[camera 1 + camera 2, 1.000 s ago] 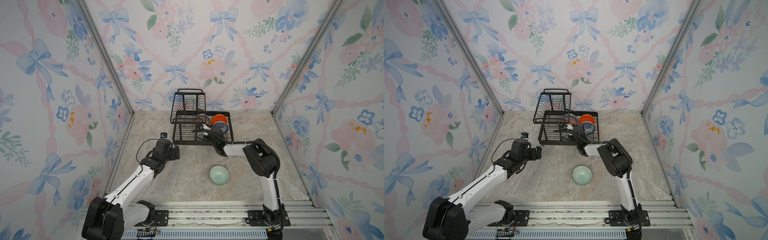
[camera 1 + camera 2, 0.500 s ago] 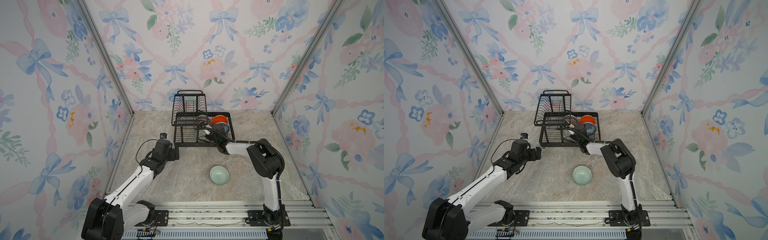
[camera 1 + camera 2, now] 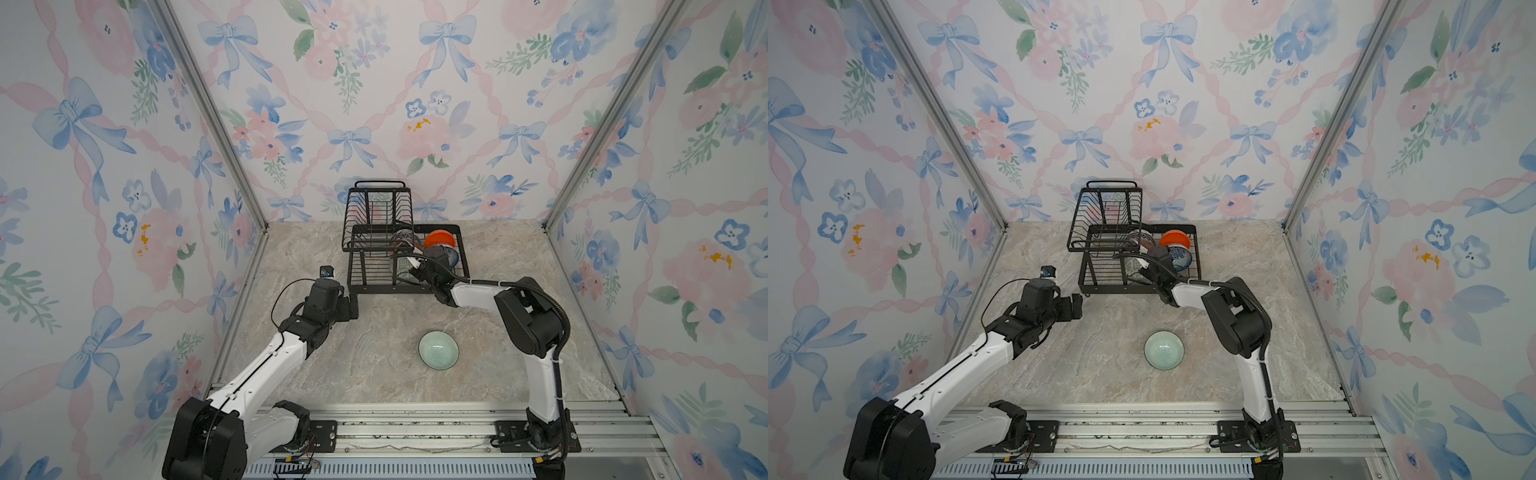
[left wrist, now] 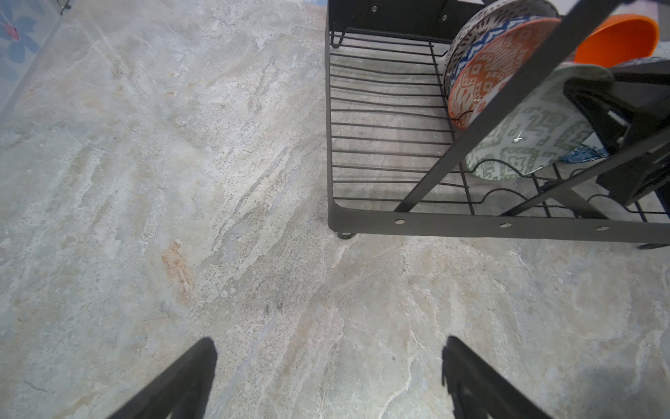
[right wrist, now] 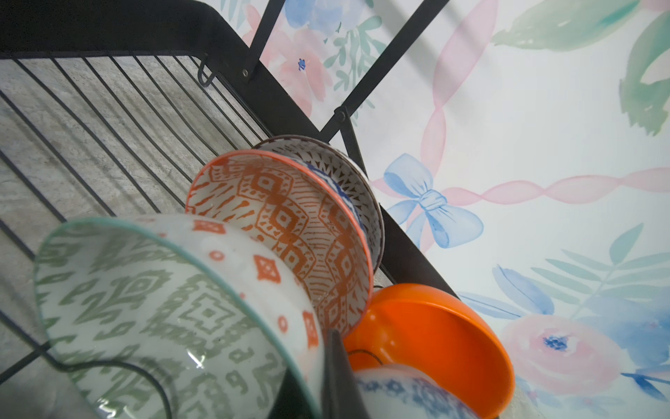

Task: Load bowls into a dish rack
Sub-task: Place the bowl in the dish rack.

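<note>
Standing on edge in the lower tray of the dish rack (image 3: 386, 290), just above frame centre in both top views, was a row of bowls. The green-patterned bowl (image 4: 525, 145) sat nearest the front rail. The orange-patterned bowl (image 4: 486, 72) leaned against it from behind, and the dark-patterned bowl (image 5: 348, 170) was behind that. Right of the row in a top view, the plain orange bowl (image 3: 440, 240) and the blue-and-white bowl (image 3: 1179, 257) lay in the same tray, touching each other. The raised basket at the rack's upper left held no bowl that I could see. The right gripper (image 3: 415, 270) reached over the front rail, jaws pressed together on the rim of the green-patterned bowl; in the right wrist view one finger (image 5: 337, 362) lay flat against the outer wall. The pale green bowl (image 3: 438, 350) sat upright on the tabletop (image 3: 374, 382), lower centre of frame, well apart from the rack and both arms. The left gripper (image 4: 328, 377) hovered over bare tabletop just off the rack's lower-left corner, jaws spread wide, gripping nothing.
</note>
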You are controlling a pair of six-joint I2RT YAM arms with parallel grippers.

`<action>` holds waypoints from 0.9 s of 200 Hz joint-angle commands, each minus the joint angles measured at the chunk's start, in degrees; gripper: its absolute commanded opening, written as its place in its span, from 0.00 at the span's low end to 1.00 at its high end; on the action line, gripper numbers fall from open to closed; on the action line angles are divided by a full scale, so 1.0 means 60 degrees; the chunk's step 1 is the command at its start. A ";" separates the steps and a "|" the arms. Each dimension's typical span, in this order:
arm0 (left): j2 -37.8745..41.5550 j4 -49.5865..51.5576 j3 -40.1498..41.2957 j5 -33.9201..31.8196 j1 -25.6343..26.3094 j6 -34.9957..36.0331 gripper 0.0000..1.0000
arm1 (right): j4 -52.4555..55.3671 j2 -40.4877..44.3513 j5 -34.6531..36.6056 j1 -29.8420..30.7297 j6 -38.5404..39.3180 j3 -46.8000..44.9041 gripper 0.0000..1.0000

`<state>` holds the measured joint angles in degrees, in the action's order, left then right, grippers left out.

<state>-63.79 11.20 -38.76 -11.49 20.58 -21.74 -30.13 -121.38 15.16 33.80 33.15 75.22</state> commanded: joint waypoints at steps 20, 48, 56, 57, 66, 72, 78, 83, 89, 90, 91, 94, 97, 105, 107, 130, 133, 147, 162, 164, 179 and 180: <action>0.0057 -0.0034 0.0081 0.0083 -0.0074 -0.0157 0.98 | 0.0568 0.0458 -0.0197 0.0050 -0.0295 0.0038 0.17; 0.0056 -0.0036 0.0072 0.0083 -0.0063 -0.0176 0.98 | 0.0584 0.0453 -0.0201 0.0056 -0.0293 0.0070 0.22; 0.0045 -0.0039 0.0051 0.0083 -0.0070 -0.0166 0.98 | 0.0598 0.0455 -0.0197 0.0065 -0.0267 0.0092 0.24; 0.0043 -0.0037 0.0048 0.0083 -0.0065 -0.0169 0.98 | 0.0613 0.0455 -0.0197 0.0065 -0.0273 0.0098 0.24; 0.0041 -0.0036 0.0025 0.0076 -0.0069 -0.0167 0.98 | 0.0629 0.0470 -0.0201 0.0057 -0.0293 0.0092 0.27; 0.0037 -0.0043 0.0022 0.0082 -0.0068 -0.0168 0.98 | 0.0641 0.0477 -0.0197 0.0065 -0.0295 0.0107 0.29; 0.0012 -0.0058 0.0015 0.0098 -0.0064 -0.0165 0.98 | 0.0655 0.0495 -0.0197 0.0065 -0.0284 0.0106 0.31; -0.0002 -0.0039 -0.0007 0.0098 -0.0062 -0.0161 0.98 | 0.0676 0.0501 -0.0211 0.0065 -0.0295 0.0098 0.32; -0.0007 -0.0051 -0.0012 0.0087 -0.0068 -0.0156 0.98 | 0.0694 0.0517 -0.0211 0.0065 -0.0294 0.0090 0.34; -0.0005 -0.0043 -0.0021 0.0092 -0.0072 -0.0149 0.98 | 0.0697 0.0523 -0.0212 0.0065 -0.0295 0.0090 0.35; -0.0011 -0.0047 -0.0017 0.0095 -0.0074 -0.0153 0.98 | 0.0691 0.0526 -0.0212 0.0065 -0.0295 0.0090 0.35; -0.0017 -0.0054 -0.0014 0.0101 -0.0068 -0.0156 0.98 | 0.0690 0.0539 -0.0212 0.0065 -0.0293 0.0099 0.36; -0.0029 -0.0055 -0.0021 0.0106 -0.0063 -0.0156 0.98 | 0.0708 0.0550 -0.0212 0.0057 -0.0289 0.0097 0.37; -0.0046 -0.0055 -0.0030 0.0112 -0.0067 -0.0155 0.98 | 0.0731 0.0579 -0.0206 0.0059 -0.0290 0.0085 0.41; -0.0047 -0.0044 -0.0029 0.0113 -0.0069 -0.0152 0.98 | 0.0737 0.0585 -0.0221 0.0056 -0.0294 0.0082 0.42; -0.0088 -0.0060 -0.0057 0.0119 -0.0062 -0.0153 0.98 | 0.0894 0.0717 -0.0349 0.0022 -0.0362 0.0084 0.56; -0.0091 -0.0057 -0.0069 0.0119 -0.0061 -0.0149 0.98 | 0.0915 0.0739 -0.0383 0.0013 -0.0371 0.0077 0.59; -0.0084 -0.0058 -0.0063 0.0127 -0.0069 -0.0153 0.98 | 0.0993 0.0831 -0.0482 -0.0021 -0.0480 0.0044 0.72; -0.0091 -0.0057 -0.0071 0.0116 -0.0075 -0.0142 0.98 | 0.1152 0.0935 -0.0706 -0.0101 -0.0677 0.0026 0.83; -0.0091 -0.0052 -0.0069 0.0110 -0.0075 -0.0142 0.98 | 0.1172 0.0956 -0.0731 -0.0109 -0.0724 0.0016 0.84; -0.0076 -0.0061 -0.0062 0.0138 -0.0075 -0.0136 0.98 | 0.1272 0.1062 -0.0886 -0.0177 -0.0886 -0.0029 0.91; -0.0076 -0.0056 -0.0068 0.0140 -0.0075 -0.0139 0.98 | 0.1279 0.1066 -0.0893 -0.0181 -0.0906 -0.0035 0.91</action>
<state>-63.94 11.20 -38.76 -11.42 20.58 -21.74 -24.25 -117.67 11.92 33.52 30.41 75.20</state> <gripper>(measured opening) 0.980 0.876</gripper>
